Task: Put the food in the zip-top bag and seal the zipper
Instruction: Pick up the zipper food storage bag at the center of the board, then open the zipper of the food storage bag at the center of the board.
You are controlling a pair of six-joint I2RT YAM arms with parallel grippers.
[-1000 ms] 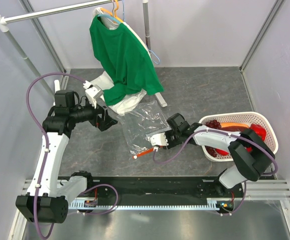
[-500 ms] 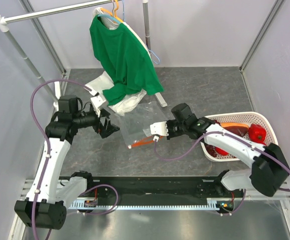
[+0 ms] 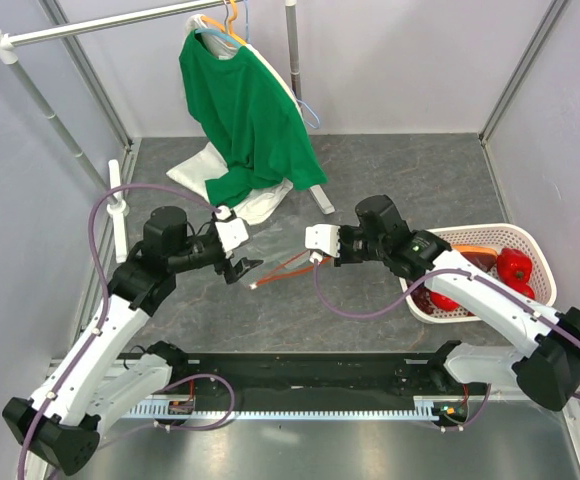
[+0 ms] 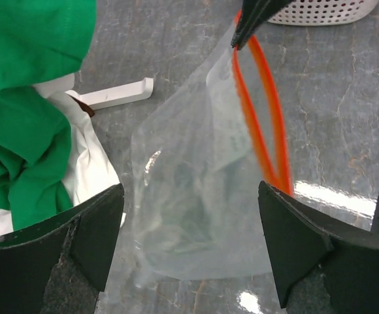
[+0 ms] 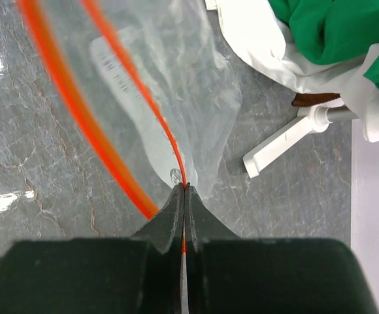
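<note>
The clear zip-top bag (image 3: 278,252) hangs lifted above the grey floor, its orange-red zipper (image 3: 282,270) gaping open. My right gripper (image 3: 315,258) is shut on one lip of the zipper (image 5: 176,171), as the right wrist view shows. My left gripper (image 3: 242,270) is open, its fingers (image 4: 91,232) spread on either side of the bag's (image 4: 196,190) bottom end, not touching it. The food sits in the white basket (image 3: 530,245) at the right: red fruits (image 3: 440,300), a red pepper (image 3: 515,265). The grapes are hidden.
A green shirt (image 3: 245,110) hangs on a hanger from a rail at the back. A white cloth bundle (image 3: 255,205) and a white stand foot (image 3: 322,200) lie under it, close behind the bag.
My right gripper lifted the bag off the floor and carried it up and back. My left arm swung right and forward, closing in on the bag's other end.
</note>
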